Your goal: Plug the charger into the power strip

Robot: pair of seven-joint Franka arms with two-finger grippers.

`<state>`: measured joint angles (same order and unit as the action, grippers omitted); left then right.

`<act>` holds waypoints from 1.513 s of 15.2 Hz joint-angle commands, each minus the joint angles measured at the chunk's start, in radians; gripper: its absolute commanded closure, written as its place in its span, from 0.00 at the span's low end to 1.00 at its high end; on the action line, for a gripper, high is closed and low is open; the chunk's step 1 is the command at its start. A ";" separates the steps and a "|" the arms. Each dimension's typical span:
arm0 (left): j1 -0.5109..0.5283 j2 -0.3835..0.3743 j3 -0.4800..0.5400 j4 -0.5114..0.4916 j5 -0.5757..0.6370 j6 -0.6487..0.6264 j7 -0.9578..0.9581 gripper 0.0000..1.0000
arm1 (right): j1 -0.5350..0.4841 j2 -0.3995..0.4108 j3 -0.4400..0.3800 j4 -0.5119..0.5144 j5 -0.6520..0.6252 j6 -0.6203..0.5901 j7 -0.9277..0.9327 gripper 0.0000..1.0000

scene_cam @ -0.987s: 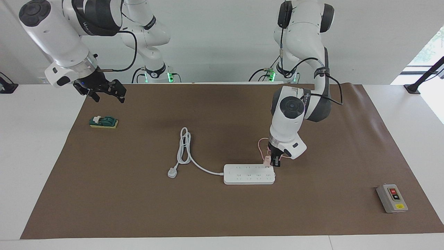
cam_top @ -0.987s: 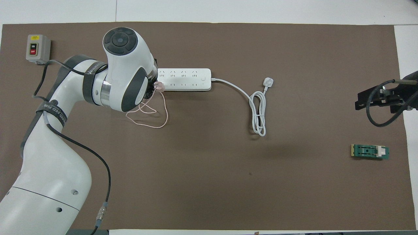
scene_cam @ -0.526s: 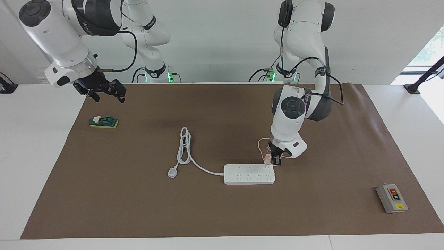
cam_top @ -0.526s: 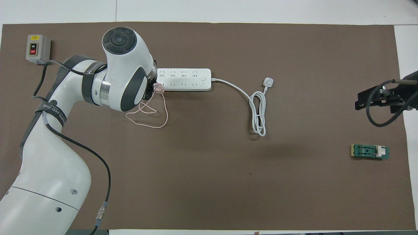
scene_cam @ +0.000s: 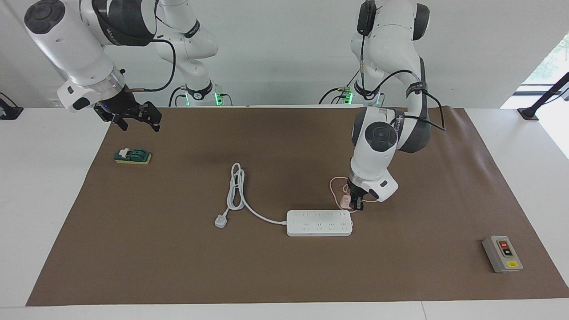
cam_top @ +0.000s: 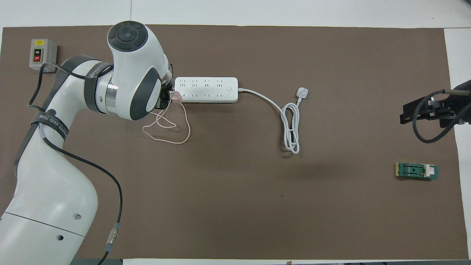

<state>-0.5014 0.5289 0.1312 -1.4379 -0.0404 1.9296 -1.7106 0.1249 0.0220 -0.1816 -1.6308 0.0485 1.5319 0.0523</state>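
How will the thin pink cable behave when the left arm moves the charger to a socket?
The cable lies in loose loops, so it is probably floppy and will trail without resisting. It looks thin beside the power strip cord, so likely light. A loop might drag near the left gripper.

Pink charger, white power strip

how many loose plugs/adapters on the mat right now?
2. The grey-white three-pin plug lies on the brown mat at its cord's end. The pale-pink cube charger is held in the left gripper at the white power strip's end. None looks hidden.
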 commanded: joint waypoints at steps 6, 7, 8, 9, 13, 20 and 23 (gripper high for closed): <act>0.009 0.045 -0.001 0.043 -0.024 0.022 0.014 1.00 | -0.008 -0.013 0.004 -0.009 -0.019 -0.003 -0.022 0.00; 0.009 0.045 -0.001 0.043 -0.024 0.025 0.012 1.00 | -0.008 -0.013 0.004 -0.009 -0.019 -0.003 -0.022 0.00; 0.009 0.045 -0.001 0.043 -0.024 0.029 0.012 1.00 | -0.008 -0.013 0.004 -0.009 -0.019 -0.003 -0.022 0.00; 0.009 0.046 -0.001 0.043 -0.024 0.029 0.012 1.00 | -0.008 -0.013 0.004 -0.009 -0.019 -0.004 -0.022 0.00; 0.001 0.046 -0.001 0.036 -0.032 0.058 0.011 1.00 | -0.008 -0.013 0.004 -0.009 -0.019 -0.003 -0.022 0.00; -0.003 0.054 -0.001 0.034 -0.032 0.072 0.009 1.00 | -0.008 -0.013 0.004 -0.009 -0.019 -0.003 -0.022 0.00; 0.000 0.056 -0.001 0.031 -0.026 0.077 0.011 1.00 | -0.008 -0.013 0.004 -0.009 -0.019 -0.003 -0.022 0.00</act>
<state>-0.5037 0.5725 0.1263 -1.4190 -0.0622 1.9936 -1.7106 0.1249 0.0220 -0.1816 -1.6308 0.0485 1.5319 0.0523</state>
